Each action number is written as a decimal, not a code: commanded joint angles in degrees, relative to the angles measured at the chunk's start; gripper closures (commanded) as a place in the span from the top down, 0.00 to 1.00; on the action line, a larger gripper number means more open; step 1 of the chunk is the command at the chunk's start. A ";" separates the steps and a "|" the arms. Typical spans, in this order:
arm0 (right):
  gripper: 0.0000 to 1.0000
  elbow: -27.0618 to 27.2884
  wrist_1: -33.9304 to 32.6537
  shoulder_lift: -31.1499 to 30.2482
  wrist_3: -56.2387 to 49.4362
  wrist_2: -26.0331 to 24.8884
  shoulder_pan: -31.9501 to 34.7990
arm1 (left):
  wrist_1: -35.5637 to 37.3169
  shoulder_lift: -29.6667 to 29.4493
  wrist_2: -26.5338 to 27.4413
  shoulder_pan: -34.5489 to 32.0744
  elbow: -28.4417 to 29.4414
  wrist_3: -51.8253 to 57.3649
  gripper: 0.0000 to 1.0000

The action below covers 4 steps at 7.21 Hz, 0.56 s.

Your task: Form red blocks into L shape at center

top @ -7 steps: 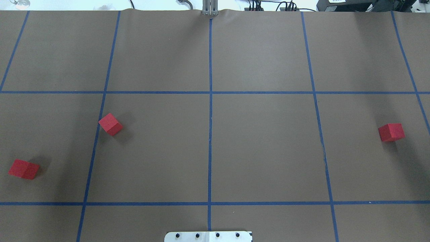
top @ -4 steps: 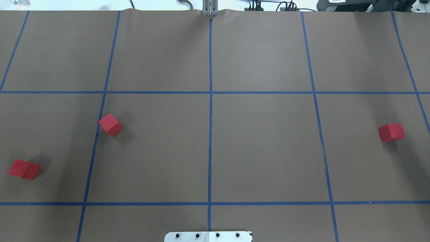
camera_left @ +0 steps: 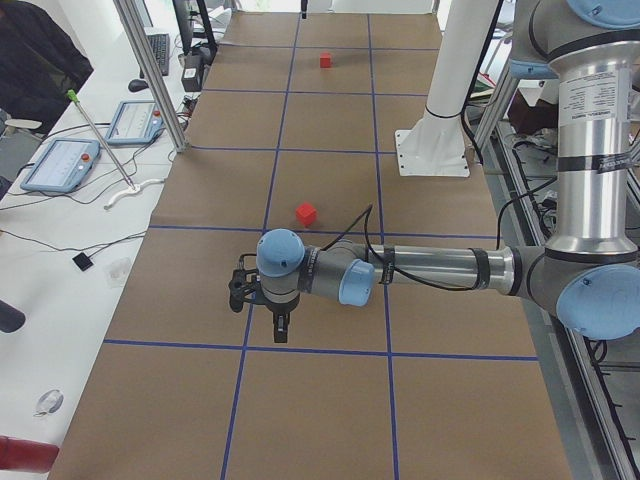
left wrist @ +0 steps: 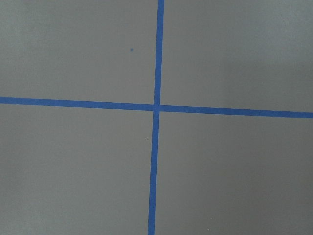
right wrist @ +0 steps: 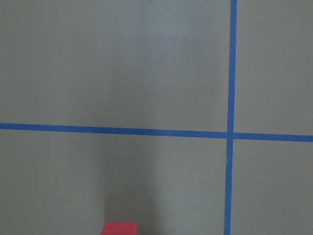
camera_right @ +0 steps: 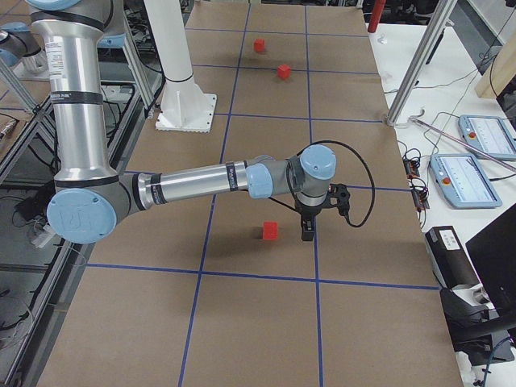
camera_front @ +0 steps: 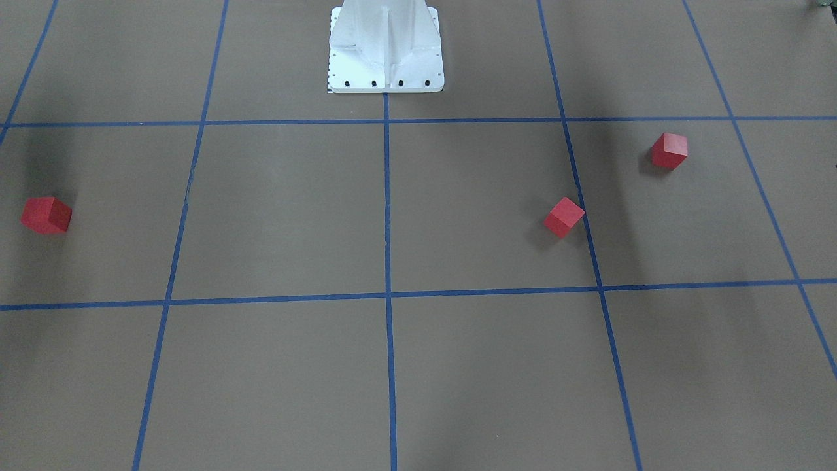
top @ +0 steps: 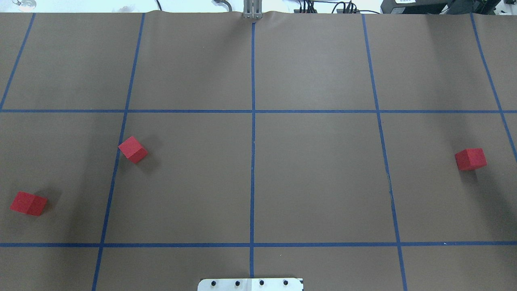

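Left gripper (camera_left: pixel 283 328) and right gripper (camera_right: pixel 308 230) show only in side cams, pointing down; open or closed can't be told. Overhead cam shows all 3 red blocks (top: pixel 133 149): two at frame left, one far right, all well apart from the center (top: pixel 253 111). White base plate (top: pixel 250 284) sits bottom-middle.

Printed labels show on the arms in the side cams; no signs anywhere.

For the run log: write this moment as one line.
phase: not started | far-left block, left block, right block: apart, none at middle tape line | left gripper: grip unreadable | right gripper: near right block, grip unreadable
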 commanded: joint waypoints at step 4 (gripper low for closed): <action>0.99 -1.39 4.61 -1.51 7.05 -0.62 -12.38 | -0.07 0.51 -0.31 0.00 -0.44 -0.22 1.00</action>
